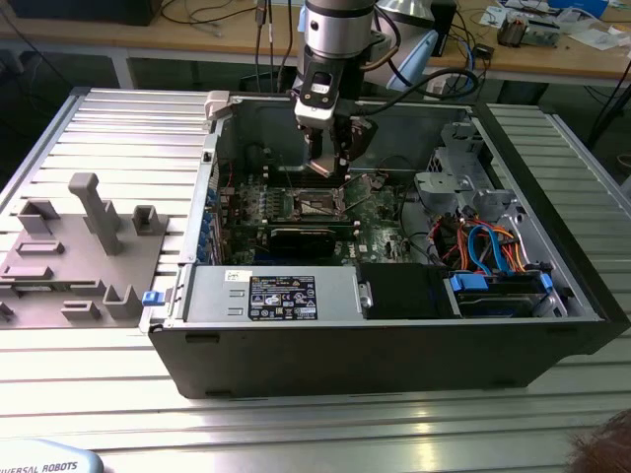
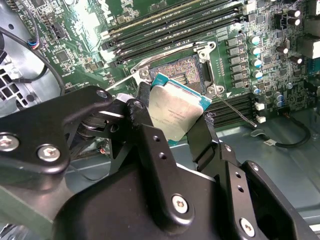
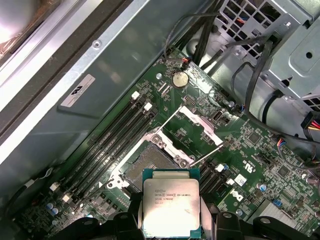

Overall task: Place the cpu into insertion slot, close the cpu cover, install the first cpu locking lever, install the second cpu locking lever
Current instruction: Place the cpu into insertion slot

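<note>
Motherboard (image 3: 265,150) below: end effector (image 2: 172,120) grips cpu (image 3: 171,205) over insertion slot (image 3: 150,167).

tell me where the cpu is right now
In both wrist views the cpu is clamped in the gripper, held over the open insertion slot, not yet seated.

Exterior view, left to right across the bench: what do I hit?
grey fixture plate → blue clip → gripper holding the cpu inside the open case → silver drive cage → case's right wall
</note>
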You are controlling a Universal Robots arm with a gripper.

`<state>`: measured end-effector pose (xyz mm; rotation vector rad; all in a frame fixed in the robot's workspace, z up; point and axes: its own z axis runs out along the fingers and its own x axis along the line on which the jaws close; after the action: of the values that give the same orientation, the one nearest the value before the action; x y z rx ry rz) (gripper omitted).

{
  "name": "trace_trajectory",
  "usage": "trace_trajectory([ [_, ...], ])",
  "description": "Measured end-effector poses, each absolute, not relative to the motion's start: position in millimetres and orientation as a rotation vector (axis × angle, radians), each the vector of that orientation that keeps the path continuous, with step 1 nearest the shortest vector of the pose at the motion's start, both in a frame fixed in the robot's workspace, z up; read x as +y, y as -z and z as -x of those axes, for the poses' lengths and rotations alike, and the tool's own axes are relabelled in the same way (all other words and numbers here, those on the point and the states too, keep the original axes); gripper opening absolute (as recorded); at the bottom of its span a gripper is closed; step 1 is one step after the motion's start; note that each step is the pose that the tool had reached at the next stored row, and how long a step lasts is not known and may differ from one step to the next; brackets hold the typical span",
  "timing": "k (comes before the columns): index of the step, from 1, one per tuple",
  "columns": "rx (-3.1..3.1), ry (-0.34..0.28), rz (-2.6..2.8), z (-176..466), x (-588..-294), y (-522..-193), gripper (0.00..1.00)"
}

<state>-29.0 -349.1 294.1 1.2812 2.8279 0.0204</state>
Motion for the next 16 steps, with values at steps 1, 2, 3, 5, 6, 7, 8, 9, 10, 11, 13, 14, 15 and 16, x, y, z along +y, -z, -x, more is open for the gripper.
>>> trace_trajectory([
  [1,2.827,-0.02,-1.283,29.0,-349.1,-294.0,0.54],
  [2,2.827,-0.02,-1.283,29.0,-349.1,-294.0,0.54],
  [3,2.826,-0.02,-1.284,29.0,-349.1,-294.0,0.54],
  [5,2.825,-0.02,-1.286,29.0,-349.1,-293.9,0.54],
  [6,2.825,-0.02,-1.287,29.0,-349.1,-293.9,0.54],
  [7,2.824,-0.02,-1.289,29.0,-349.1,-293.8,0.54],
  [8,2.823,-0.02,-1.291,29.0,-349.1,-293.8,0.54],
  [9,2.823,-0.02,-1.292,29.0,-349.1,-293.7,0.54],
  [10,2.823,-0.02,-1.293,29.0,-349.1,-293.7,0.54],
  [11,2.822,-0.02,-1.294,29.0,-349.1,-293.7,0.54],
  [13,2.821,-0.02,-1.296,29.0,-349.1,-293.6,0.54],
  [14,2.821,-0.02,-1.297,29.0,-349.1,-293.6,0.54],
  [15,2.82,-0.02,-1.298,29.0,-349.1,-293.6,0.54],
  [16,2.82,-0.02,-1.299,29.0,-349.1,-293.5,0.54],
])
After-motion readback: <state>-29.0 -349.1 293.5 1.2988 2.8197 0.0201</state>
